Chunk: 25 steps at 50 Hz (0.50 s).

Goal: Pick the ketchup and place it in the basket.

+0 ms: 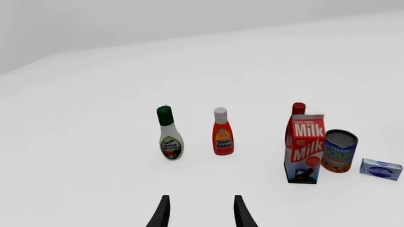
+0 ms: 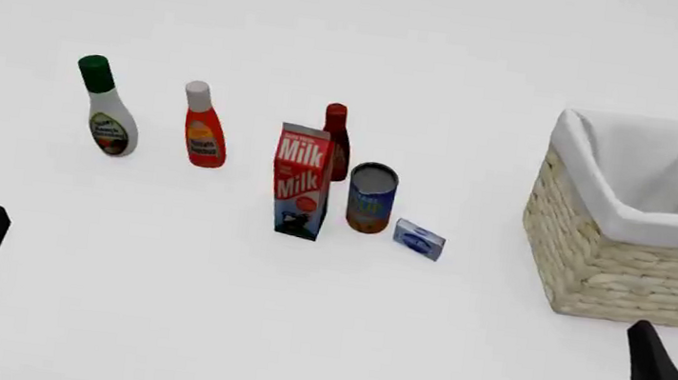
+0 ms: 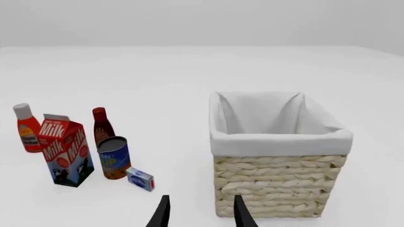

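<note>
Both pairs of fingers hang parted and empty, the left gripper (image 1: 200, 215) nearer the target than the right gripper (image 3: 200, 213). Straight ahead of the left fingers, the ketchup (image 1: 222, 132) stands upright on the worktop, well apart from the basket (image 2: 617, 270).

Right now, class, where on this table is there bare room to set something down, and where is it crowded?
Bare: between the blue box and the woven wicker basket, and the near strip before the milk carton. Crowded: carton, dark red bottle, soup can.

A plain white table (image 2: 358, 20) fills the scene under soft, even light, meeting a pale grey backdrop (image 3: 202, 21).
</note>
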{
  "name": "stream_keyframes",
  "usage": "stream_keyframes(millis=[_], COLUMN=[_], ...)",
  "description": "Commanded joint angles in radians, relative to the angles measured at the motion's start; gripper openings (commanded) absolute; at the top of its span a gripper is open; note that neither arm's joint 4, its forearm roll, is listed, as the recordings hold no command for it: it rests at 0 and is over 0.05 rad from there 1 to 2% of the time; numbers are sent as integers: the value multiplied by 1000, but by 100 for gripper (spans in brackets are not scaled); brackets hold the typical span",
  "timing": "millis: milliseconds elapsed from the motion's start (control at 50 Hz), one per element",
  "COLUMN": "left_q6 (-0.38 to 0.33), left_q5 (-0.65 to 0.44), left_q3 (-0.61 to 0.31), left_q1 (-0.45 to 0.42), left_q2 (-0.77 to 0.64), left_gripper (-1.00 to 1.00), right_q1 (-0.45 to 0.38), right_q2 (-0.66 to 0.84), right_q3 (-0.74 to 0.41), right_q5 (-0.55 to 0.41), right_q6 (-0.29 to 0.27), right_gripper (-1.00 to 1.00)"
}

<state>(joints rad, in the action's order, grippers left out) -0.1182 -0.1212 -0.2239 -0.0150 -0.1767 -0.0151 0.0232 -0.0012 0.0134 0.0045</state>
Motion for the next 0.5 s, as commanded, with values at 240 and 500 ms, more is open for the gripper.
stream_keyframes(millis=[240, 500], left_q6=[34, 13], left_q5=[87, 73], left_q3=[-201, -326], left_q1=[-50, -87], left_q2=[-412, -551], left_gripper=[100, 100], right_q1=[-19, -29], right_q2=[54, 75], right_q3=[1, 1], right_q5=[39, 54], right_q6=[-23, -29], right_gripper=[100, 100])
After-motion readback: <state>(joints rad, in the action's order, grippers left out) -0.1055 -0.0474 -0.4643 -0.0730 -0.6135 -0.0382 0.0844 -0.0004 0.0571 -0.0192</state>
